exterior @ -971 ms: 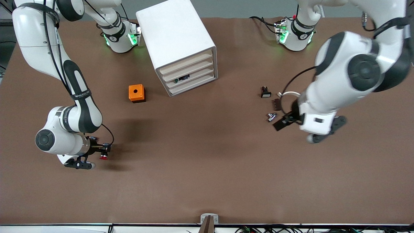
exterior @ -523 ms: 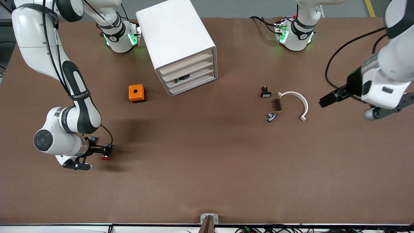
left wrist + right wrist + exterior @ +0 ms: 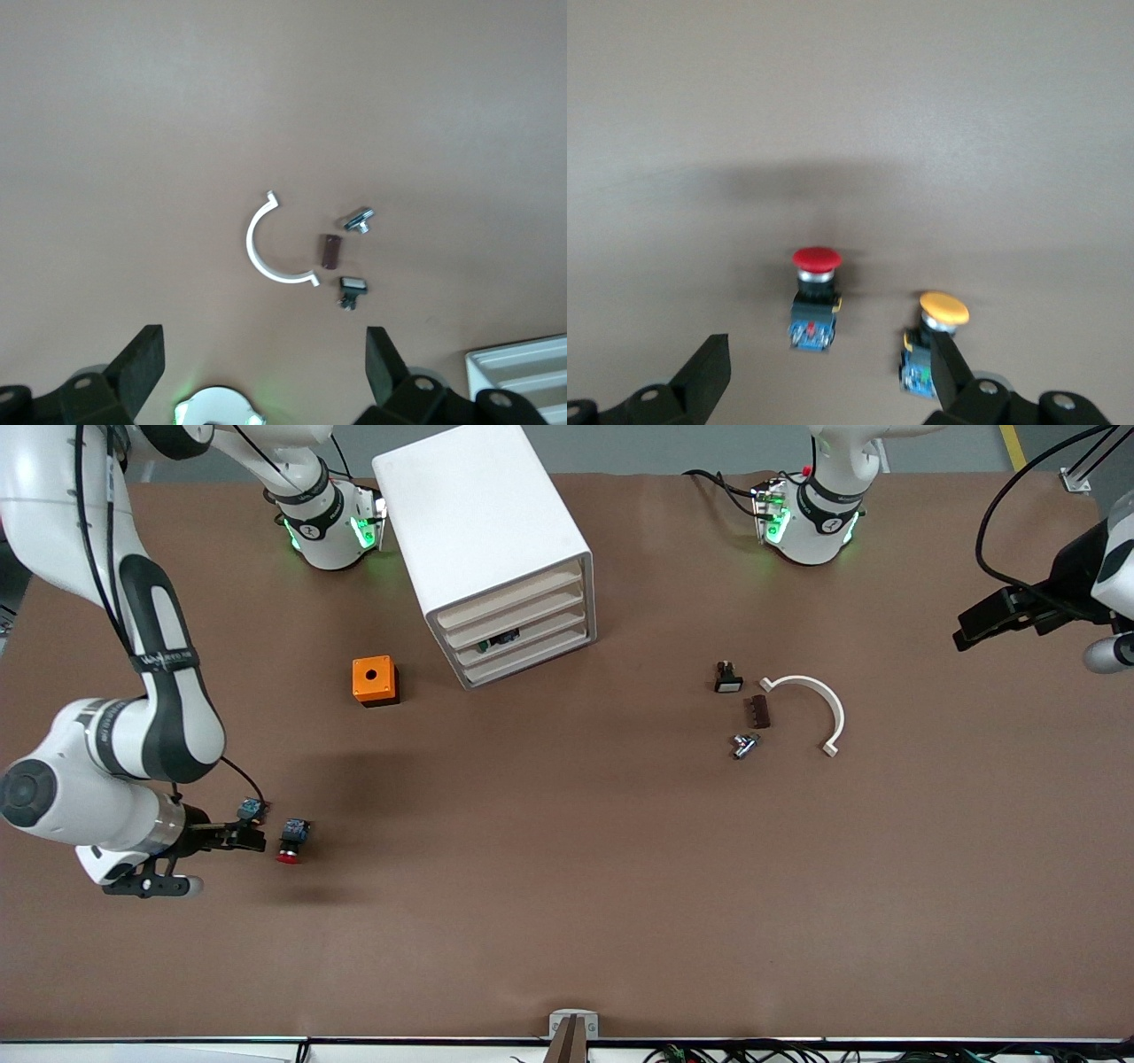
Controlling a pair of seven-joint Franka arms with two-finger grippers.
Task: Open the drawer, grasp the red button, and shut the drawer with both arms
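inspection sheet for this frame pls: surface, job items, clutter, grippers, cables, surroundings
Surface: brown table, flat.
Job's things: red button lies on the table, released; drawer shut in the white cabinet.
Clutter: orange box, orange-capped button, white curved bracket, small hardware parts.
Grippers: right gripper open beside the red button; left gripper open, over the table's left-arm end.
Cables: black cable on left arm.
Surroundings: grey floor beyond the table, metal rail at the front edge.

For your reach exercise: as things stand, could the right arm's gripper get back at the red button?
Probably yes. The right gripper is open just beside the red button on bare table, with nothing between them; the orange-capped button lies close by.
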